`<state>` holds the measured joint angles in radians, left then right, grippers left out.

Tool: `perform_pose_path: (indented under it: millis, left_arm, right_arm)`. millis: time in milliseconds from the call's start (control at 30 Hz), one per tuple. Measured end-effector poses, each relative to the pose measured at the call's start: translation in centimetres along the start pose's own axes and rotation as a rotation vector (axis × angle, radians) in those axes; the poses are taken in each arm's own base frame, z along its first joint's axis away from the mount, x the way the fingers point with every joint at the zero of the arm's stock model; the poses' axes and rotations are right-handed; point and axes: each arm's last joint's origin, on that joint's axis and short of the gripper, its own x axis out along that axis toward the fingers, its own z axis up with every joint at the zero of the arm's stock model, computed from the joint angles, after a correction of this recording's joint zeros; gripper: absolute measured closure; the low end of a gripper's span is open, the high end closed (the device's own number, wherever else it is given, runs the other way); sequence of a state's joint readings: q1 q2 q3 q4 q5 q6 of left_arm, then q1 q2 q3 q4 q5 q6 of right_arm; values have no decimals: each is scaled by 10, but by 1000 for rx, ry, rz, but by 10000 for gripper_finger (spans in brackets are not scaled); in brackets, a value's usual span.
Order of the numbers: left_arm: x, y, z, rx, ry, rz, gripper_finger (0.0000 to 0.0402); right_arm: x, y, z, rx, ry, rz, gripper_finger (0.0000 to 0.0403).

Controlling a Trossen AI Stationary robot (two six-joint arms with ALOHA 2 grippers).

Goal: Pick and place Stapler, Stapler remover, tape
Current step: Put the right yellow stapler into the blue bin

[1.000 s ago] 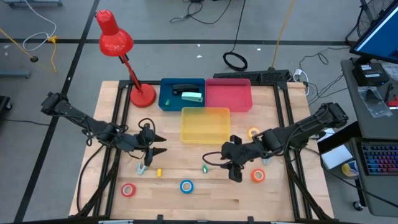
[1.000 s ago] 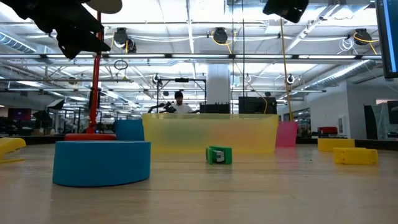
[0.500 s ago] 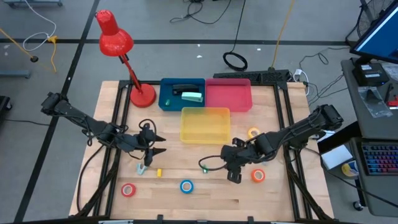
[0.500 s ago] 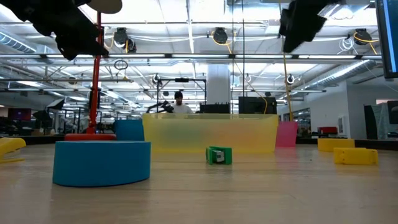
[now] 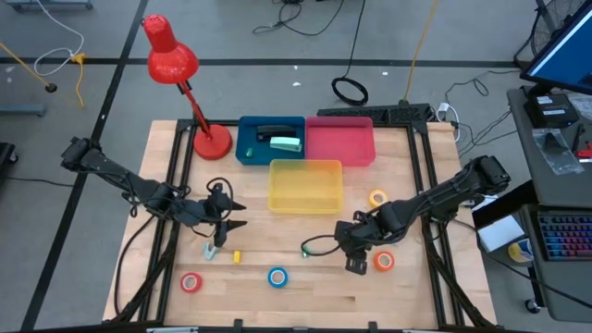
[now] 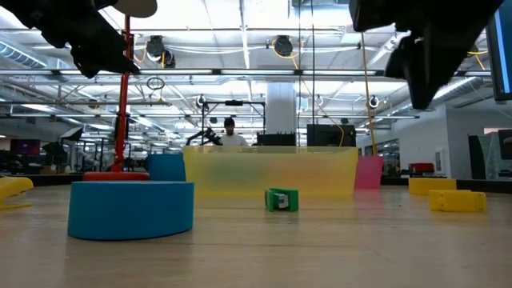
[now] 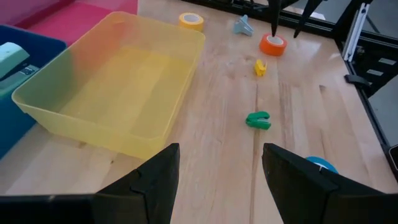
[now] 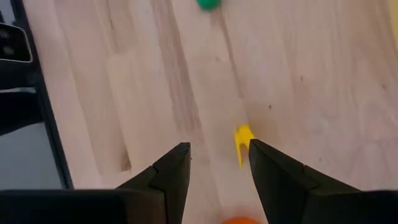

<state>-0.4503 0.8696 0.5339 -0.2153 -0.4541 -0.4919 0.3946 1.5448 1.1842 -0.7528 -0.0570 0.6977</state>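
My right gripper (image 5: 355,261) is open and hovers above the table beside the orange tape roll (image 5: 383,262). In the right wrist view a small yellow stapler remover (image 8: 242,143) lies on the wood just past my right gripper (image 8: 219,147), untouched. A green stapler remover (image 5: 305,250) lies flat toward the table's left of it. The yellow tape roll (image 5: 377,198), blue tape roll (image 5: 277,276) and red tape roll (image 5: 191,282) lie flat on the table. My left gripper (image 5: 239,215) is open and empty, hovering left of the yellow bin (image 5: 305,168).
The blue bin (image 5: 246,148) holds a black and a mint stapler; the pink bin (image 5: 339,159) stands beside it. A red desk lamp (image 5: 211,141) stands at the far left. A pale remover (image 5: 211,250) and another yellow one (image 5: 237,256) lie near my left gripper.
My right gripper has gone toward the table's near edge and a little toward its right edge, closer to the orange tape roll and lower in the low view. Nothing on the table has moved.
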Motion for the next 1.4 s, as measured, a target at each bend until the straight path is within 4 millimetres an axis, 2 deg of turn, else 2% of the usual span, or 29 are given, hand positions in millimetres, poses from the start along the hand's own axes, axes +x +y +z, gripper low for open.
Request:
perform_pose_path:
  millis: [300, 1167, 1267, 1400]
  left_arm:
    - [0, 0, 0, -1, 0, 0, 172]
    - [0, 0, 0, -10, 0, 1, 172]
    - [0, 0, 0, -10, 0, 1, 172]
    - [0, 0, 0, -10, 0, 1, 172]
  right_arm:
    - [6, -9, -2, 67, 22, -29, 248]
    - [6, -12, -1, 23, 28, -39, 246]
    - [6, -13, -2, 23, 34, -44, 231]
    - [6, -13, -2, 19, 36, -46, 192]
